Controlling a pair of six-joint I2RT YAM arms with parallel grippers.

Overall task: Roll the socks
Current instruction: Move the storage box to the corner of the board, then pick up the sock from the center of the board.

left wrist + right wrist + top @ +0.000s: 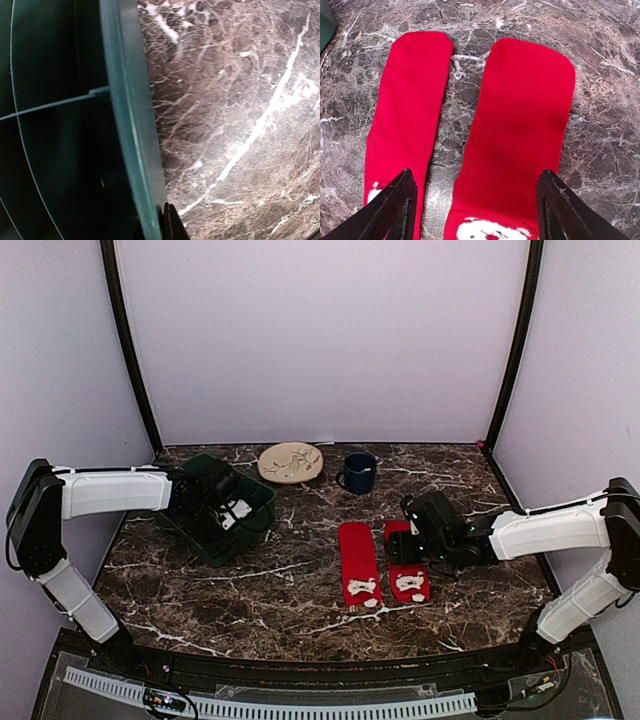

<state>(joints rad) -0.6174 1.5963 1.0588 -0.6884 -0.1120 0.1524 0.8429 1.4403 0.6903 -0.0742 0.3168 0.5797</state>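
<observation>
Marble counter (250, 600) holds both socks (358, 560). Right hand (475, 175), wide open, should pinch the plain end of the three-o'clock sock (520, 125); left hand (169, 225) is clenched.

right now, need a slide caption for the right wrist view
Right gripper open above a red sock, its twin lying flat beside it on the marble table.
</observation>
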